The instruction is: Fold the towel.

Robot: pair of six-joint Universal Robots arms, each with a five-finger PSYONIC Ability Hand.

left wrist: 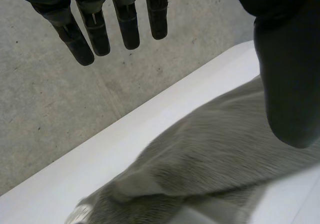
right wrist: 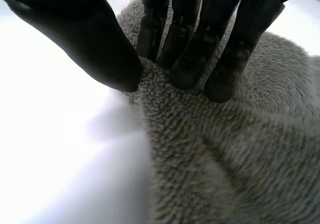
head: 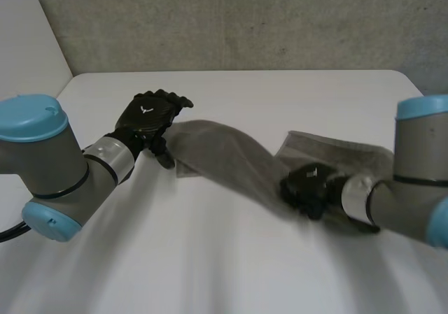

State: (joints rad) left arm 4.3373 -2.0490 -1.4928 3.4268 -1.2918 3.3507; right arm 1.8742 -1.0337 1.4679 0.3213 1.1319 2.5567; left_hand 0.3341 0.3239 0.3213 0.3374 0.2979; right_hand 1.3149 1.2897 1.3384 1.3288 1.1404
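A grey towel [head: 224,157] lies rumpled across the middle of the white table [head: 210,258], running from my left hand to my right hand. My left hand [head: 150,115] hovers at the towel's left end with fingers [left wrist: 95,32] straight and spread, apart from the thumb [left wrist: 287,84]; the towel [left wrist: 215,149] lies below it, untouched. My right hand [head: 308,181] quickly drags the towel's right part near its front edge. There its thumb [right wrist: 85,39] and fingers [right wrist: 200,49] pinch a ridge of the fluffy towel [right wrist: 225,159] between them.
The table's far edge [left wrist: 150,109] runs just beyond the left hand, with grey concrete wall [head: 245,20] behind it. Bare white table stretches in front of the towel and at the far side.
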